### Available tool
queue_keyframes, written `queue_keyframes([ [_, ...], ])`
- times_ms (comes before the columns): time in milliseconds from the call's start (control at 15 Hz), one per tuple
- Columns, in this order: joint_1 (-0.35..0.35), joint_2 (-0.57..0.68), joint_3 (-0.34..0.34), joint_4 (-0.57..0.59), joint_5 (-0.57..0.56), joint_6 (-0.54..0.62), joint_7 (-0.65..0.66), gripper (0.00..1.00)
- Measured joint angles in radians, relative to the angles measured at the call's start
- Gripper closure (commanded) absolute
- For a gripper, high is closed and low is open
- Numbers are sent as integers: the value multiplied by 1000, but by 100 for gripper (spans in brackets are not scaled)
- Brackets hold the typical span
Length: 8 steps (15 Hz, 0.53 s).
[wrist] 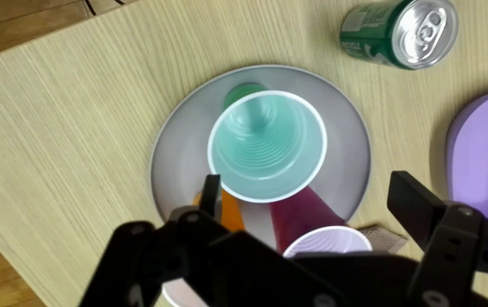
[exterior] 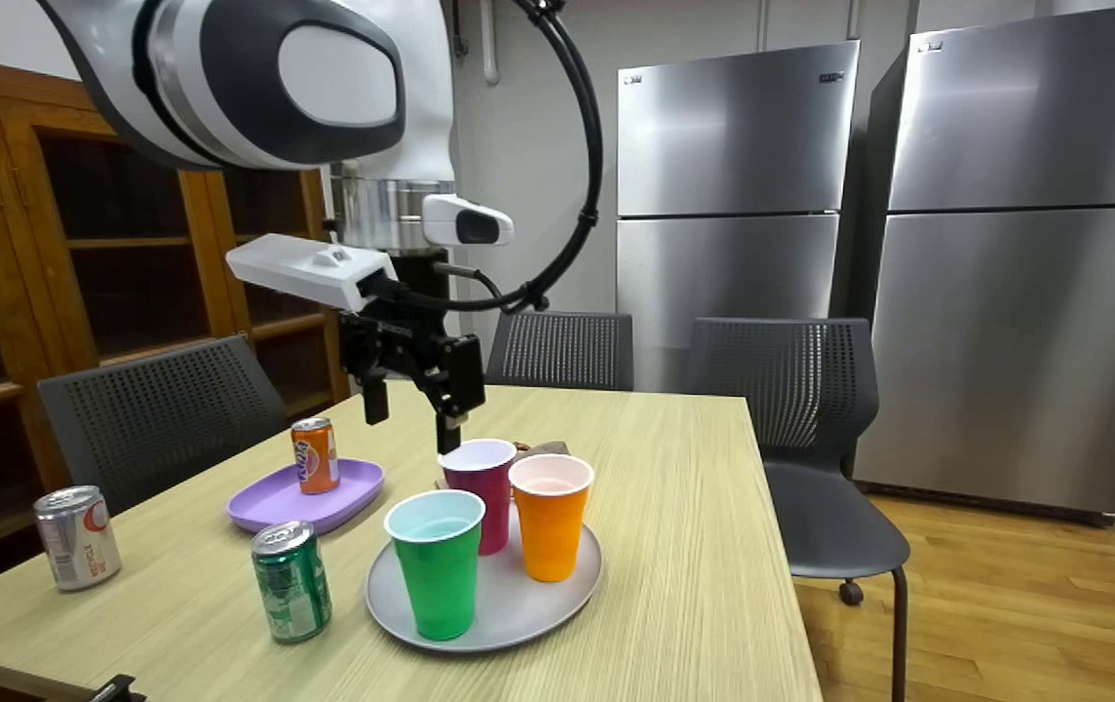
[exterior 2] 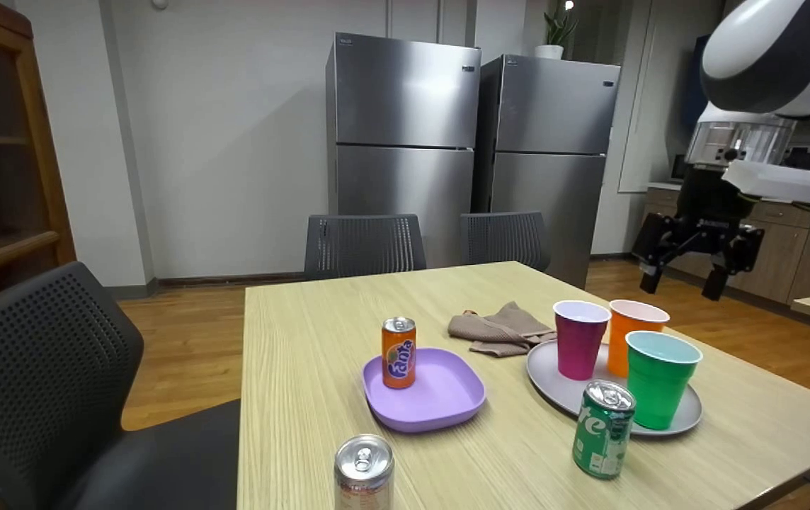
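Note:
My gripper (exterior: 411, 419) is open and empty, and it hangs above the table over the cups. In the wrist view its fingers (wrist: 308, 189) are spread wide above the purple cup (wrist: 306, 213). The green cup (wrist: 269, 145), the purple cup and the orange cup (exterior: 552, 517) stand upright on a round grey plate (wrist: 350, 123). In the wrist view the gripper partly hides the orange cup. In an exterior view the gripper (exterior 2: 682, 283) shows above the cup rims, touching nothing. A green can (exterior 2: 603, 428) stands beside the plate.
A purple plate (exterior 2: 447, 404) bears an orange Fanta can (exterior 2: 399, 354). A silver can (exterior: 77, 538) stands near the table edge. A brown cloth (exterior 2: 500, 329) lies behind the grey plate. Dark chairs (exterior: 782, 390) surround the table (exterior: 684, 585); fridges (exterior: 728, 214) stand beyond.

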Motion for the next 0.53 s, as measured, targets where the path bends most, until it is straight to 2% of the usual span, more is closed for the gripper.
queue_keyframes([
  [267, 81, -62, 78, -2, 5, -100, 65, 0],
  [533, 173, -68, 158, -5, 24, -163, 138, 0],
])
